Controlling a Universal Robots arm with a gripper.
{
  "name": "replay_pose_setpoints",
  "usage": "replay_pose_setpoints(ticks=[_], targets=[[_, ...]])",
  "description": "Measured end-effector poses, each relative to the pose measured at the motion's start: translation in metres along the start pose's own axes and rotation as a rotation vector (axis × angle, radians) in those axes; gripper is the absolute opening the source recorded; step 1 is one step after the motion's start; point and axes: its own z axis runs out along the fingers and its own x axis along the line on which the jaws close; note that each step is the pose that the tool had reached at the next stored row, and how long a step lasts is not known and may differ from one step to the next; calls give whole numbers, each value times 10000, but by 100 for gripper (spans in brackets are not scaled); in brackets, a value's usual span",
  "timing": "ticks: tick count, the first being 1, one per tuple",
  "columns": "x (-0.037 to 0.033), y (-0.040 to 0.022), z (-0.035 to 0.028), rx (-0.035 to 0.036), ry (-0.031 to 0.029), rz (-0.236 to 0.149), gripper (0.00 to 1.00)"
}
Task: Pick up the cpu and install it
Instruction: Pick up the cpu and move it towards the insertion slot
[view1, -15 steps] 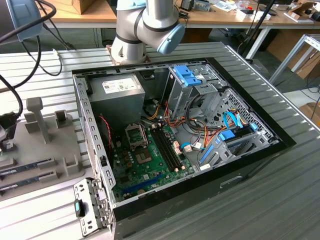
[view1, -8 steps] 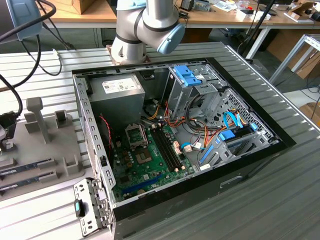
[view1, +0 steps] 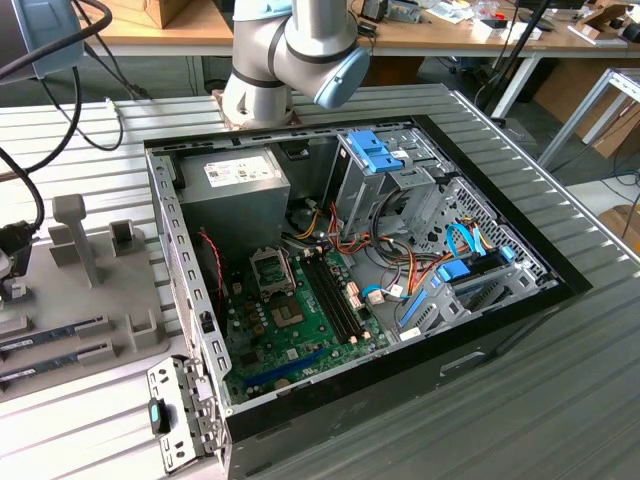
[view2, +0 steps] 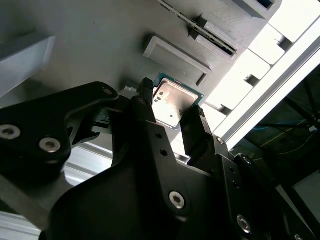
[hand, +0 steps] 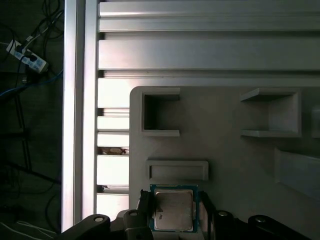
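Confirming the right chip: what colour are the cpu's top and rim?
The cpu has a silver-grey top, green rim; clearest in the first wrist view.

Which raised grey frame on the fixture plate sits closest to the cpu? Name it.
The long, low rectangular frame, directly beside the cpu. The two open-sided square frames stand farther off on the plate.

Cpu in first wrist view: flat square chip, silver-grey metal lid facing camera, thin green rim all round. Edges run square to grey fixture plate behind it, just beside a shallow raised rectangular frame on that plate. Second wrist view: cpu catches strong glare, lid nearly white. It sits clamped in gripper, a dark finger against each of two opposite edges. Resting on plate or just off it: can't tell.
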Motion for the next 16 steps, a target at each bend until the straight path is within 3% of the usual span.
replay_pose_setpoints(ticks=[16], targets=[[2,0,-42,0,0,0,47]])
